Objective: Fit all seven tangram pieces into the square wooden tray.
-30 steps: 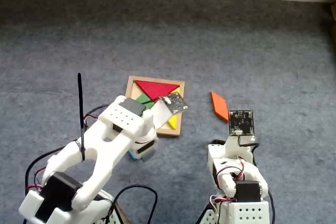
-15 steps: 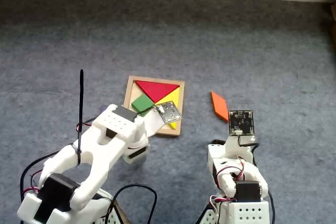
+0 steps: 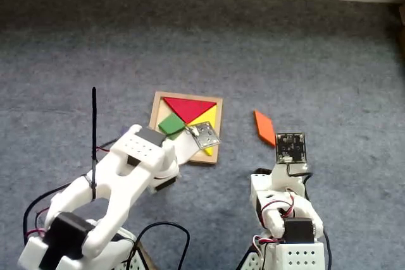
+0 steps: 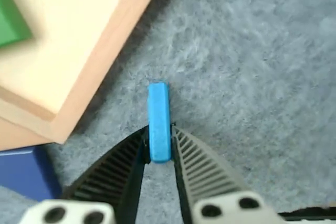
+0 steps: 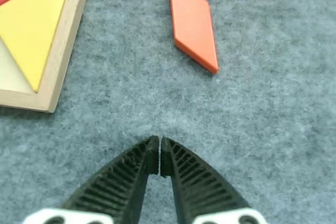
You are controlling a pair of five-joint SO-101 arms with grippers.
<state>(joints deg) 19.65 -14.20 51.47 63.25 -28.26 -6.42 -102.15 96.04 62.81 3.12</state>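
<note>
- Pinching a light blue piece [image 4: 158,114] by its two flat faces, your left gripper [image 4: 159,142] is holding it on edge over the grey carpeted surface [image 4: 252,51]. Whether the piece is touching the carpet is hard to tell.
- Your wooden tray [image 4: 118,43] is lying just beside the held piece, with one outer corner nearest to it.
- A green piece [image 4: 8,24] is sitting inside the tray, next to a bare stretch of the tray floor.
- What looks like a dark blue piece [image 4: 23,174] is lying against that tray corner, partly cut off at the edge of the left wrist view.
- Your right gripper [image 5: 159,153] is pointing down at the carpet with its fingers pressed together, gripping nothing.
- An orange parallelogram [image 5: 193,23] is lying flat on the surface ahead of the right gripper, apart from the tray.
- A red triangle [image 3: 188,107] is filling the far side of the tray, and a yellow triangle [image 3: 207,117] is sitting beside the green piece.
</note>
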